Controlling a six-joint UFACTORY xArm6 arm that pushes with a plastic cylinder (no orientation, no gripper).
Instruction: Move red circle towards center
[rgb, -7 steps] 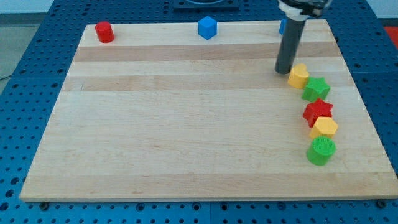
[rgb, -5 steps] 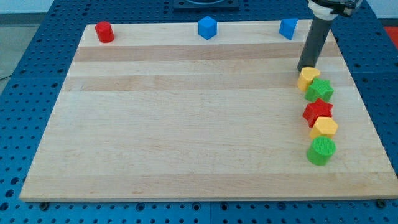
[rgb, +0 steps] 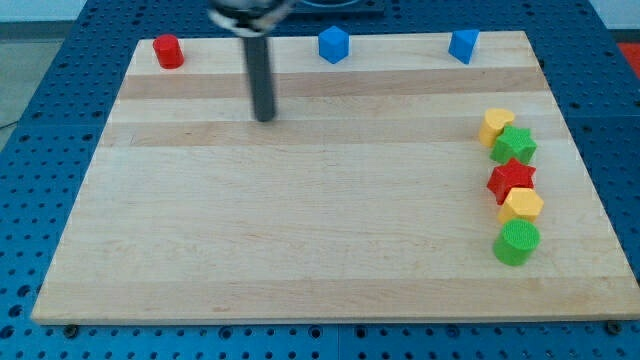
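The red circle (rgb: 167, 51) is a small red cylinder at the top left corner of the wooden board (rgb: 300, 220). My tip (rgb: 264, 118) rests on the board in the upper left part, to the right of and below the red circle, well apart from it. It touches no block.
A blue cube (rgb: 333, 44) and a blue block (rgb: 462, 46) sit along the top edge. At the right, a yellow block (rgb: 494, 125), green star (rgb: 514, 145), red star (rgb: 512, 180), yellow hexagon (rgb: 521, 205) and green cylinder (rgb: 517, 242) form a column.
My tip has swept far to the left, from beside the yellow block at the right to the upper left part of the board. The yellow block and green star were nudged slightly.
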